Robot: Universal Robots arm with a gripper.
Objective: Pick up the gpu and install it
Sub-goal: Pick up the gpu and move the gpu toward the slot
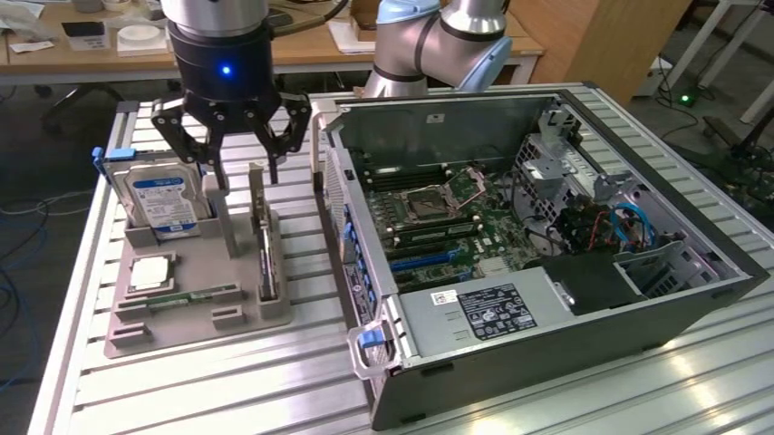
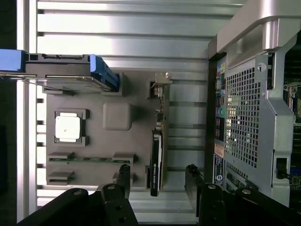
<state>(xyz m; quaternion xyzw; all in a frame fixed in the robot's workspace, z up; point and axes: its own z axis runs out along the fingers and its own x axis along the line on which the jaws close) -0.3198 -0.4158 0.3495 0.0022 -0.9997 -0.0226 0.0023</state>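
Note:
The gpu [image 1: 263, 243] stands on its long edge in a slot of the grey holder [image 1: 181, 331], at the side nearer the computer case. From above, the gpu [image 2: 155, 162] is a thin dark strip with a metal bracket at one end. My gripper [image 1: 238, 165] hangs open above the gpu's middle, fingers spread and holding nothing. In the wrist view my gripper [image 2: 158, 178] straddles the card's line, with one finger on each side and clear of it.
The holder also carries an upright blue-labelled hard drive [image 1: 163, 201] [image 2: 61, 77], a flat processor [image 1: 151, 272] [image 2: 68, 127] and a green memory stick [image 1: 194, 297] [image 2: 89, 159]. The opened computer case [image 1: 484, 101] [image 2: 244, 117] lies close on the exterior view's right, motherboard [image 1: 448, 227] exposed.

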